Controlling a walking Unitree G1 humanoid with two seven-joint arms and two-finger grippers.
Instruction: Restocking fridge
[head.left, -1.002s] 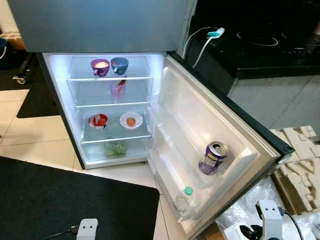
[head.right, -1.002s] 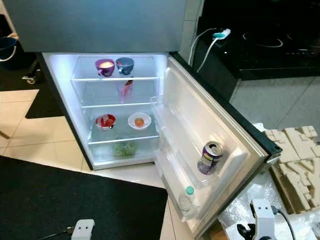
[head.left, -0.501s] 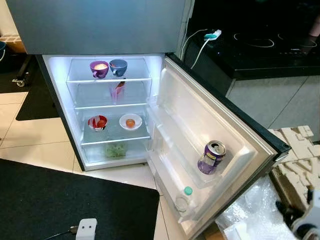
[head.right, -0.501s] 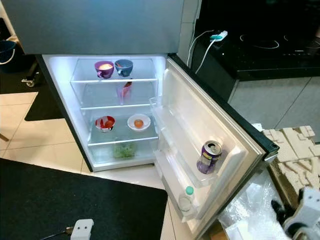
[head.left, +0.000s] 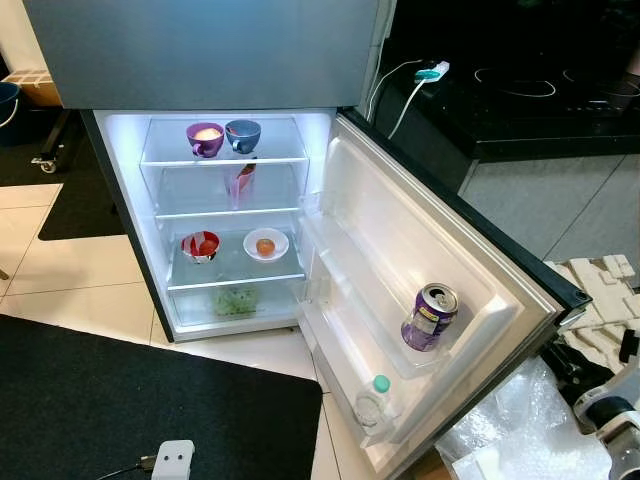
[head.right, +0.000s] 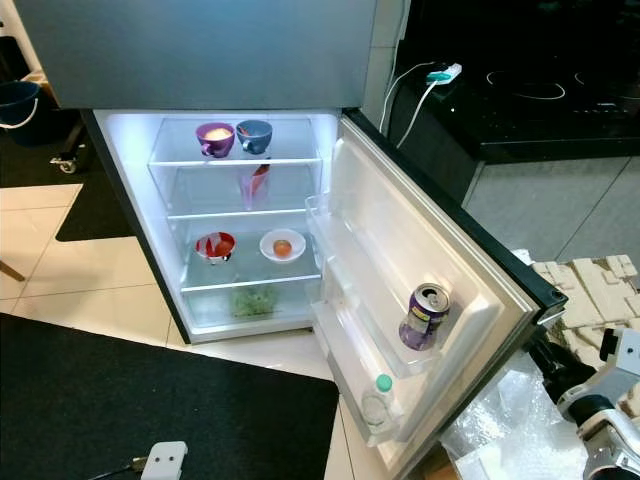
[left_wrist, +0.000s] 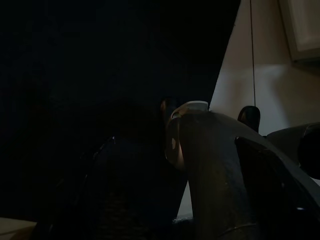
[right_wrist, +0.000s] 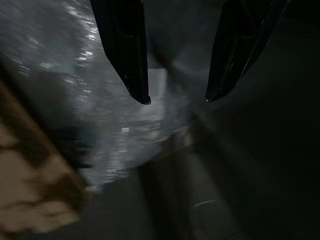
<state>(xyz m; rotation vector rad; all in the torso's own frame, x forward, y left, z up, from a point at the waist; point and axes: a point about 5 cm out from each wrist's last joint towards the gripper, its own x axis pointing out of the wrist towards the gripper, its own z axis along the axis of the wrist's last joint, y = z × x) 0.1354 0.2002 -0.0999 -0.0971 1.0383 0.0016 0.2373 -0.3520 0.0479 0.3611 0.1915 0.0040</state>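
Observation:
The fridge (head.left: 120, 190) stands open and lit, its door (head.left: 470, 270) swung out to the right. On the door's shelves are a purple can (head.left: 428, 316) and, lower down, a green-capped bottle (head.left: 372, 398). Inside are a purple cup (head.left: 204, 138), a blue cup (head.left: 241, 133), a pink cup (head.left: 238, 180), a red bowl (head.left: 200, 245), a white bowl (head.left: 265, 244) and greens (head.left: 235, 299). My right gripper (right_wrist: 175, 100) is open, low by the door's outer edge over clear plastic. In the dark left wrist view, my left gripper (left_wrist: 207, 110) seems shut on a light-capped bottle.
A black mat (head.left: 120, 400) covers the floor in front of me. Foam packing (head.left: 610, 290) and crumpled plastic wrap (head.left: 520, 420) lie right of the door. A dark counter (head.left: 520, 100) with a charger cable (head.left: 425, 72) stands behind the door.
My right arm has risen from below the door's lower corner to beside the door's outer edge. The head camera has shifted slightly.

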